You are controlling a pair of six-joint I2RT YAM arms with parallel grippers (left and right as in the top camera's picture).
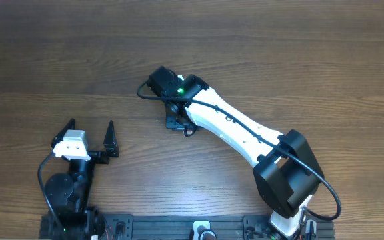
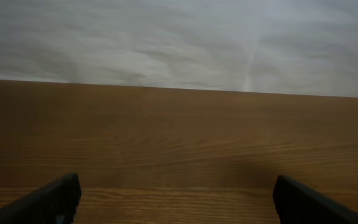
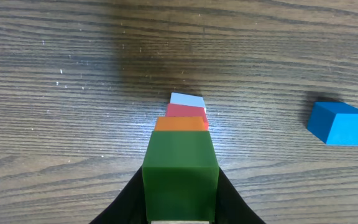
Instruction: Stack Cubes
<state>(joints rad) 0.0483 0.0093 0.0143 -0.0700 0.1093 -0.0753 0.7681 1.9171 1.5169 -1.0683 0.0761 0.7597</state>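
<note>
Vertically, cube stack [image 3: 180,124], green cube [image 3: 180,163] topmost

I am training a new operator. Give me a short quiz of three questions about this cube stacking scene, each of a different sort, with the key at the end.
1. True or false: the left end effector holds a cube.
2. Where is the blue cube? A: on top of the stack. B: alone on the table, apart from the stack. C: in the left end effector.
3. Fill in: the right end effector is shut on the ___ cube, over the stack.
Key: 1 false, it is open and empty. 2 B. 3 green, the green cube.
</note>
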